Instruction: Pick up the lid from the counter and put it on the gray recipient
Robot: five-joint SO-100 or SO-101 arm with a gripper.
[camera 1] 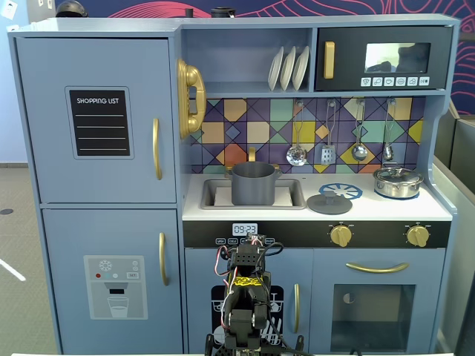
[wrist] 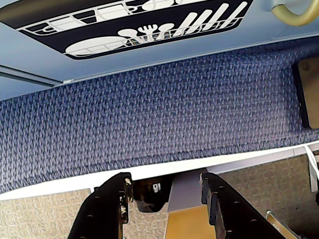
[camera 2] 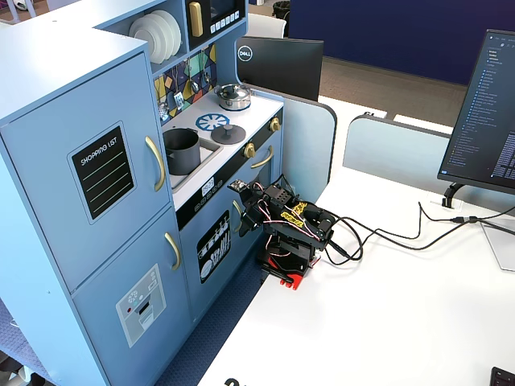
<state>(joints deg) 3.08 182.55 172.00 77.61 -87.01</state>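
Observation:
The dark gray lid (camera 1: 329, 202) lies flat on the toy kitchen counter, just right of the sink; it also shows in the other fixed view (camera 2: 223, 133). The tall gray recipient (camera 1: 253, 184) stands uncovered in the sink (camera 1: 211, 194), also seen from the side (camera 2: 183, 150). My arm (camera 1: 245, 289) is folded low in front of the kitchen, just below the counter. My gripper (wrist: 166, 181) is open and empty in the wrist view, pointing down at the table edge and blue carpet. Neither lid nor pot shows in the wrist view.
A small shiny steel pot with its own lid (camera 1: 398, 182) stands on the counter's right side. Utensils hang above the counter (camera 1: 341, 141). The dishwasher door (wrist: 129, 25) is just ahead of the gripper. A monitor (camera 2: 483, 112) and cables (camera 2: 386, 237) are on the white table.

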